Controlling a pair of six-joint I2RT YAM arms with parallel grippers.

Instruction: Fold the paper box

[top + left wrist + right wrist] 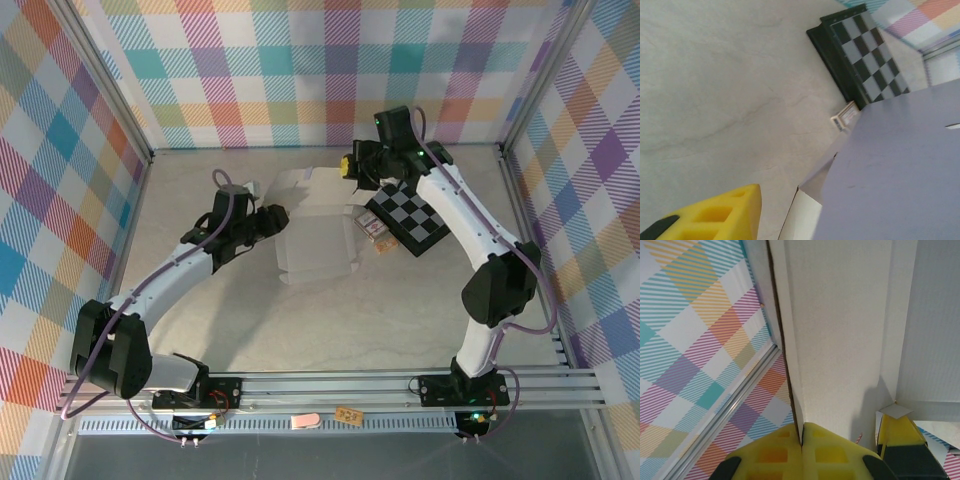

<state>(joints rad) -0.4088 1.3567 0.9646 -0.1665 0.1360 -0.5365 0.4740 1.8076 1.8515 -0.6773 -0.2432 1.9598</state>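
So I'm working on the paper box [315,242], which is held up above the tabletop between my two arms, partly folded: the lavender base is hanging in the air and the far side is standing up, showing its off-white reverse.

My right gripper [802,442] is clamped shut on the edge of that raised far panel, yellow pads pinched right on the cardboard. My guess at the reason: thin card likes to flop back, so I'm pinning the wall upright while the other side gets dealt with.

My left gripper [272,218] is sitting right at the box's left edge. From that side's wrist view the lavender sheet is just beside one yellow pad, but I honestly can't tell whether I'm gripping the edge or just parked next to it (the other pad is out of sight). I'd say it's there to brace or lift the left flap.

The checkerboard [415,220] is lying to the right of the box, with the little card packs [373,228] lying beside it, below the box's right side. That could snag a flap on that side, so I'm being careful.

The tabletop [330,320] is a pale, marbled, smooth-looking surface, so the card will probably slide easily. Pastel plaid walls [300,70] are boxing the place in, and aluminium rails [350,385] are running along the near edge where my bases are bolted.
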